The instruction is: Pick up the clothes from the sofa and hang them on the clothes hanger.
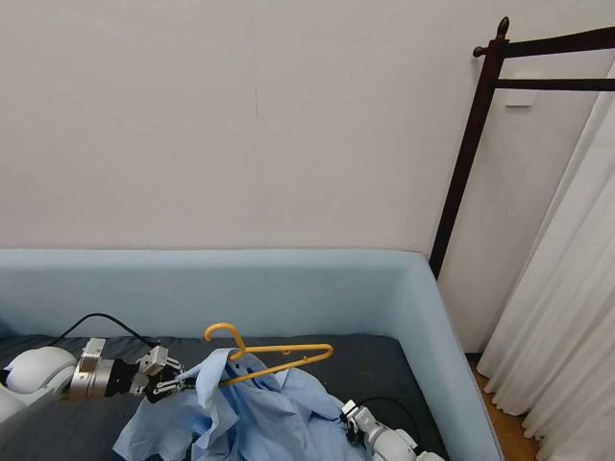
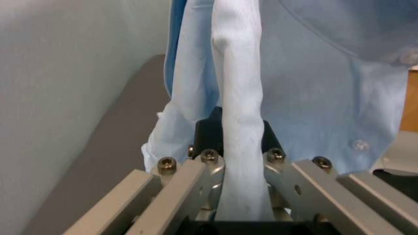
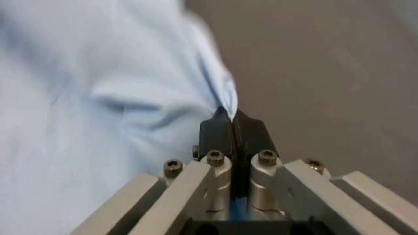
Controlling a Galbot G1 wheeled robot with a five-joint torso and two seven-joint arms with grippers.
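Note:
A light blue shirt [image 1: 255, 413] lies bunched on the sofa's dark seat, draped over a yellow hanger [image 1: 279, 360] whose hook points up and left. My left gripper [image 1: 171, 378] reaches in from the left and is shut on a fold of the shirt [image 2: 238, 98], which runs between its black pads [image 2: 206, 133]. At the shirt's right edge, low on the seat, my right gripper [image 1: 350, 419] is shut on the shirt's hem [image 3: 222, 93], pinched at the fingertips [image 3: 222, 128].
The sofa [image 1: 288, 288] has a pale blue back and a right armrest [image 1: 437, 336]. A dark wooden clothes rack [image 1: 480, 125] stands behind the armrest against the wall. White curtains [image 1: 567, 317] hang at the right. A black cable [image 1: 106, 322] trails over my left arm.

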